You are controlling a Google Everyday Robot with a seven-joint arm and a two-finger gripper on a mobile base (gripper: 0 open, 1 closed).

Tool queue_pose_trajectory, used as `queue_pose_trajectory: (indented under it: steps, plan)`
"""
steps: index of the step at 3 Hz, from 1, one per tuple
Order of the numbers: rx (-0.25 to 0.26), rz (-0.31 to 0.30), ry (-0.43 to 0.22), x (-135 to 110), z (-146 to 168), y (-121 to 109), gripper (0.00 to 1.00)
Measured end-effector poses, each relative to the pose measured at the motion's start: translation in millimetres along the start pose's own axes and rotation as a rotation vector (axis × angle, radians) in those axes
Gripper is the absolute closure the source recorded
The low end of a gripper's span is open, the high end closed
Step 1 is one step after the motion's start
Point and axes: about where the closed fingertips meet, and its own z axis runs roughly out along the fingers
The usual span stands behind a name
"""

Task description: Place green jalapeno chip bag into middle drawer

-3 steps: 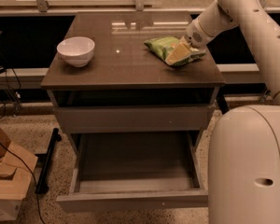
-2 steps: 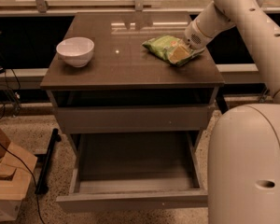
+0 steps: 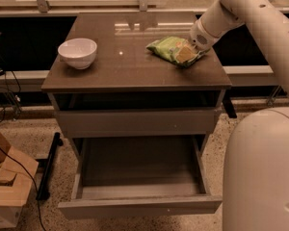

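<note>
The green jalapeno chip bag [image 3: 169, 49] lies on the right side of the brown cabinet top [image 3: 125, 66]. My gripper [image 3: 185, 55] comes in from the right and is closed on the bag's right end, with a tan finger [image 3: 184, 53] lying over the foil. The bag is at or just above the top. The middle drawer [image 3: 139, 203] is pulled open below, its dark bottom bare. It sits under the closed grey drawer front [image 3: 135, 123].
A white bowl [image 3: 78, 52] stands on the left of the cabinet top. My white base [image 3: 262, 172] fills the lower right, beside the open drawer. A cardboard box [image 3: 7, 186] and cables lie on the floor at the left.
The gripper and the bag have shifted slightly to the left together across the cabinet top. The bowl and the drawer have not moved.
</note>
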Motion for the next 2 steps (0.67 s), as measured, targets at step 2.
queue_pose_trajectory:
  steps: [2]
  plan:
    - [0.006, 0.012, -0.014, -2.5, 10.4, -2.8, 0.4]
